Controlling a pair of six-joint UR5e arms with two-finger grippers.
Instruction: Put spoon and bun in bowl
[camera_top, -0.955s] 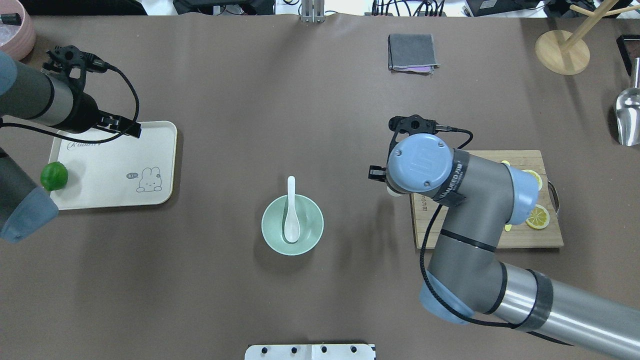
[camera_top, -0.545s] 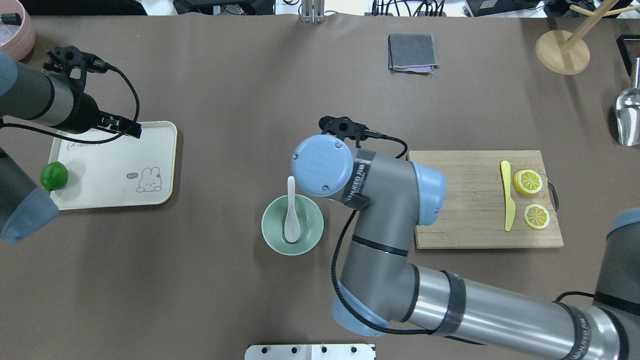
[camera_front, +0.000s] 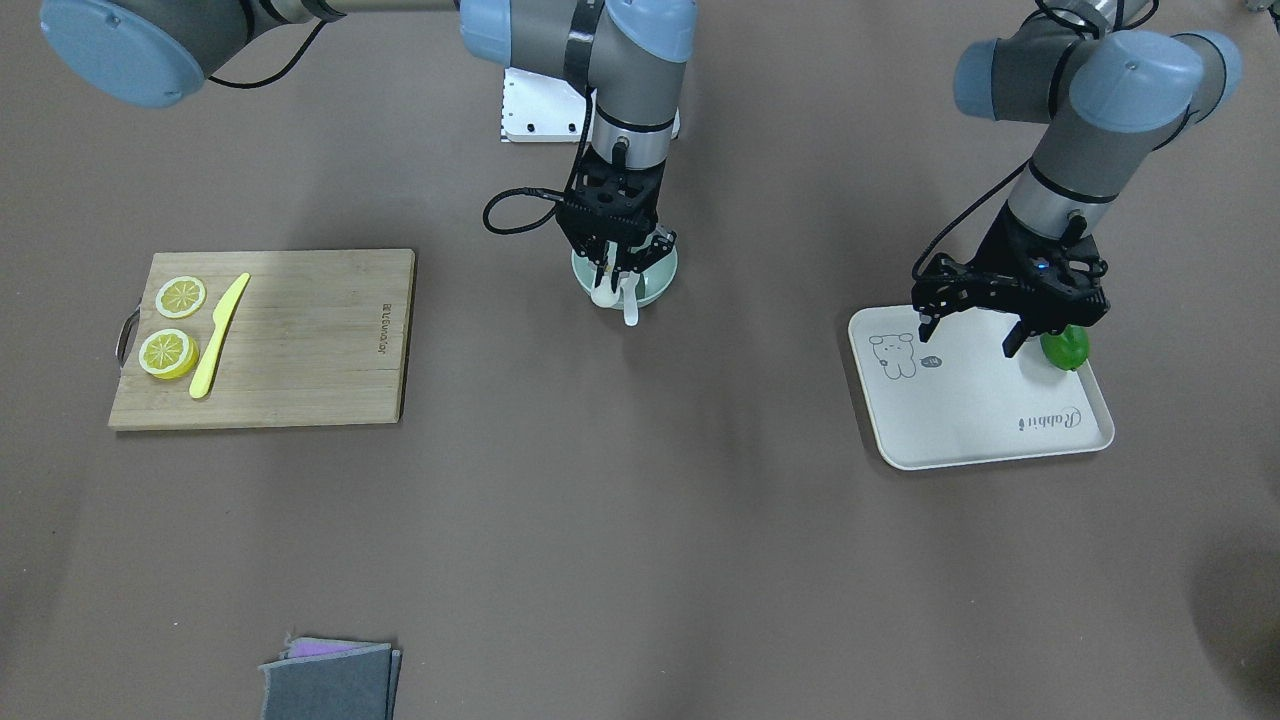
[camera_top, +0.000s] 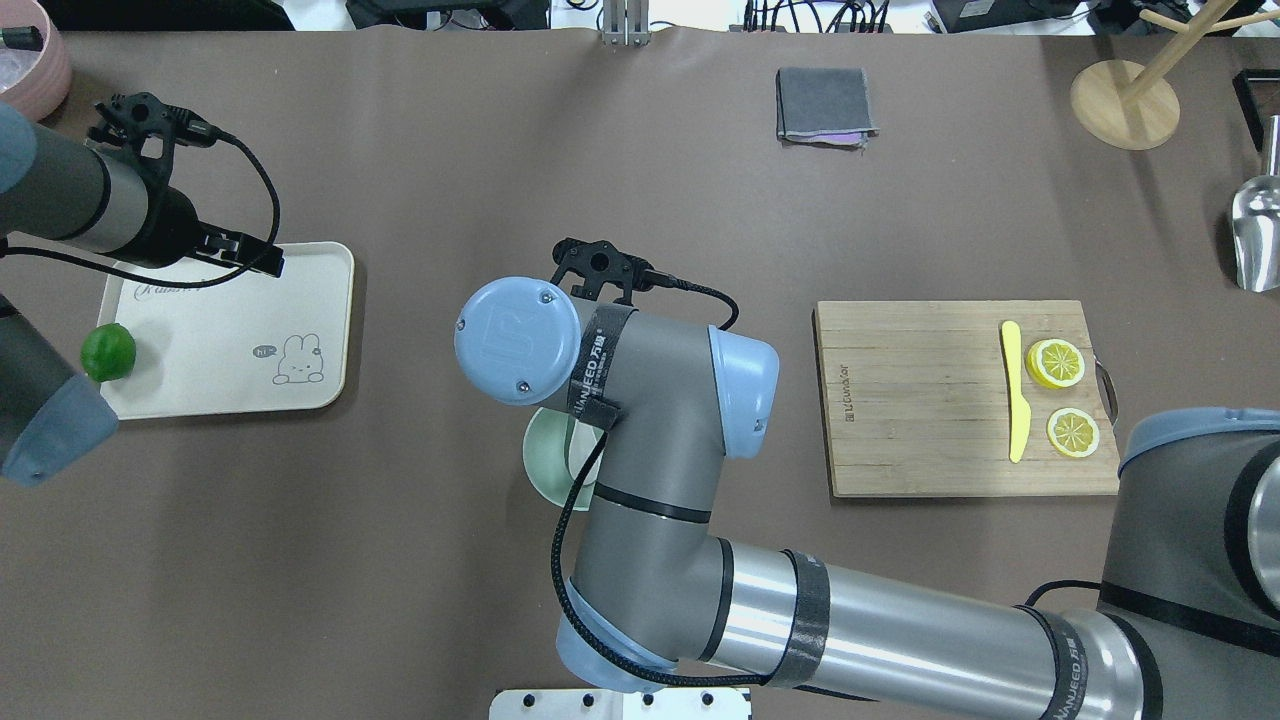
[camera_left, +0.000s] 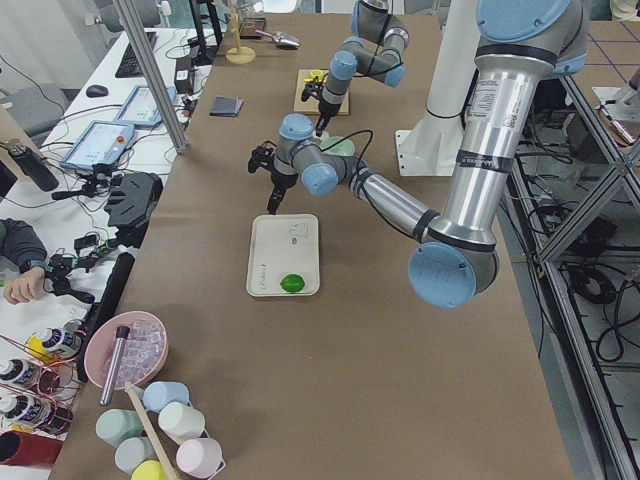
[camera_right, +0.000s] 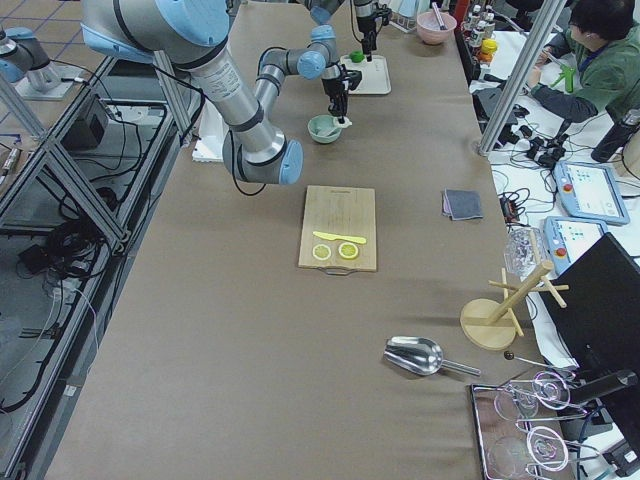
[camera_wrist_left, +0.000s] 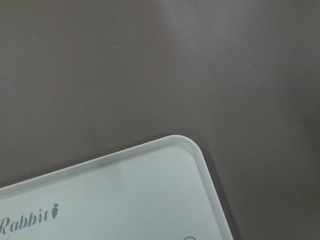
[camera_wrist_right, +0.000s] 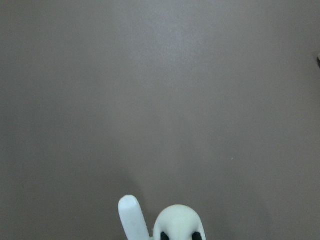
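My right gripper (camera_front: 611, 288) is shut on the small white bun (camera_front: 603, 296) and holds it just over the mint-green bowl (camera_front: 661, 279). The white spoon (camera_front: 631, 312) lies in the bowl with its handle sticking out over the rim. In the right wrist view the bun (camera_wrist_right: 179, 221) sits between the pads, next to the spoon's handle tip (camera_wrist_right: 131, 215). In the overhead view my right wrist covers the gripper and bun; only part of the bowl (camera_top: 543, 462) and spoon shows. My left gripper (camera_front: 966, 328) is open and empty above the white tray (camera_front: 985, 415).
A green lime (camera_top: 108, 352) lies on the tray (camera_top: 220, 335). A wooden cutting board (camera_top: 920, 400) with a yellow knife (camera_top: 1015, 392) and two lemon slices (camera_top: 1060, 362) lies to the right. A grey cloth (camera_top: 825, 104) lies at the far side.
My right arm has swung left from the cutting board's edge to over the bowl, carrying the bun. The left arm and the spoon have not moved.
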